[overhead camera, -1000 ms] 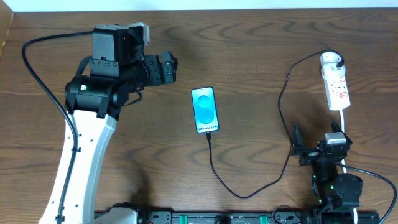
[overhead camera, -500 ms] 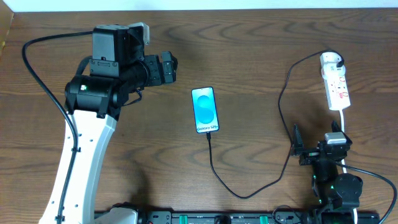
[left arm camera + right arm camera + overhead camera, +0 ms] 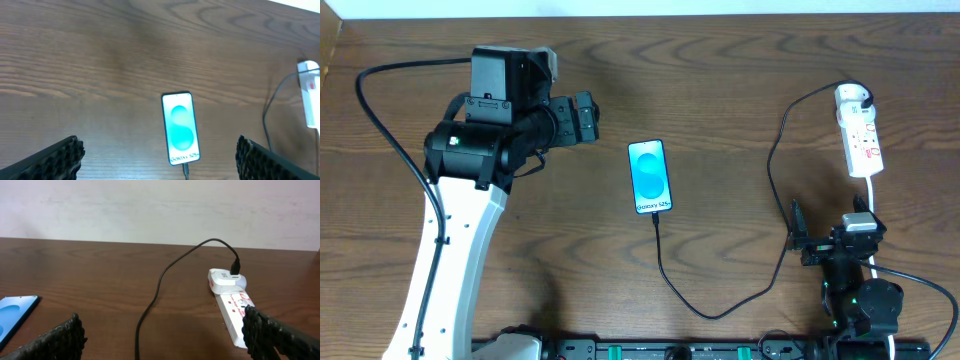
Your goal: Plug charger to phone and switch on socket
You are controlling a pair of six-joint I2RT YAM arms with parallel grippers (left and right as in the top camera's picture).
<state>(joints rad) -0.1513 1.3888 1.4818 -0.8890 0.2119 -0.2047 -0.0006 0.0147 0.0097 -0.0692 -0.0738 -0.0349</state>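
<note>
The phone [image 3: 650,176] lies flat mid-table with its blue screen lit and "Galaxy" text at the near end. It also shows in the left wrist view [image 3: 180,127] and the right wrist view [image 3: 15,311]. The charger cable [image 3: 720,310] runs from the phone's near end in a loop to the white adapter head [image 3: 852,97], which sits in the far end of the socket [image 3: 863,140], a white power strip at the right [image 3: 232,305]. My left gripper [image 3: 588,112] is open, raised left of the phone. My right gripper [image 3: 820,240] is open near the front right, short of the socket.
The socket's white cord [image 3: 873,195] runs toward my right arm's base. A black robot cable [image 3: 390,130] loops at the left. Bare wood table [image 3: 720,80] lies around the phone.
My left gripper has drawn back slightly to the left, away from the phone. The right arm, the phone and the cable have not moved.
</note>
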